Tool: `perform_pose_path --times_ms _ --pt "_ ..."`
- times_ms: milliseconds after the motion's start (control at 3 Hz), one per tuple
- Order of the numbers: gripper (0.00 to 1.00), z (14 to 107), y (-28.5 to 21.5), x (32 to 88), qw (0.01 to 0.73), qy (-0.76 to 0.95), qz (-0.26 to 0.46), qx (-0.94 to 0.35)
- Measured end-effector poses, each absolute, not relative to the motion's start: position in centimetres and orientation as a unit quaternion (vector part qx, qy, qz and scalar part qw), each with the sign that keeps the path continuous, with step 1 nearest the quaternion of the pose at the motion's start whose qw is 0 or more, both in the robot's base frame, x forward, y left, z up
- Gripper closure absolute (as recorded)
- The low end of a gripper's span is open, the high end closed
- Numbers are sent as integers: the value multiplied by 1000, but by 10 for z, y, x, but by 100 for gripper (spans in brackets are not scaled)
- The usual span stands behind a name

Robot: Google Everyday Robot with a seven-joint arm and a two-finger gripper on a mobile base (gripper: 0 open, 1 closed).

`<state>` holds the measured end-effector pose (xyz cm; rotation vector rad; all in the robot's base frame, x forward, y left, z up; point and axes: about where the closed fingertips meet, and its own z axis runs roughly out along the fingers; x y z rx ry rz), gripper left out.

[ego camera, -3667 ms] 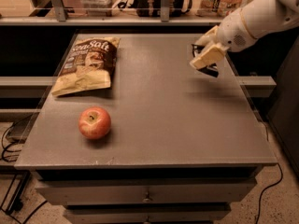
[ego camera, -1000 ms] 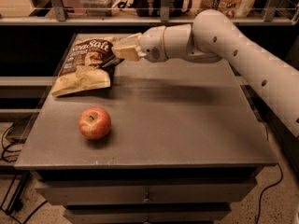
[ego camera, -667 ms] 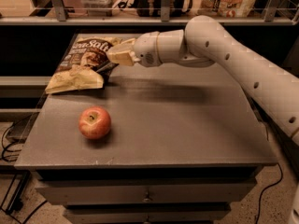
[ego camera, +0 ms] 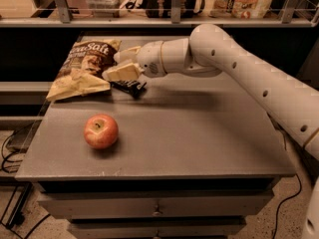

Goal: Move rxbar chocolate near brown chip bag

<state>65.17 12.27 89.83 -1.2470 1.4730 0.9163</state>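
The brown chip bag [ego camera: 82, 66] lies at the table's back left, its dark top with white lettering toward the back and its tan part toward the front. The rxbar chocolate [ego camera: 128, 87], a small flat black bar, lies on the table just right of the bag's lower edge. My gripper [ego camera: 112, 66] hovers over the bag's right edge, directly above the bar. Its two cream fingers [ego camera: 122, 72] are spread apart and hold nothing. The lower finger is just above the bar.
A red apple [ego camera: 101, 131] sits at the front left of the grey table [ego camera: 199, 133]. My white arm reaches in from the right across the back of the table. A shelf with rails and packages runs behind the table.
My gripper carried the bar from the table's right side to the chip bag. It moved down and slightly left before stopping, and the bar now lies on the table below the spread fingers.
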Motion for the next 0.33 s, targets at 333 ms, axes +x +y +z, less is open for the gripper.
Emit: perform_pose_path --times_ms 333 --pt "0 898 125 651 481 603 377 -513"
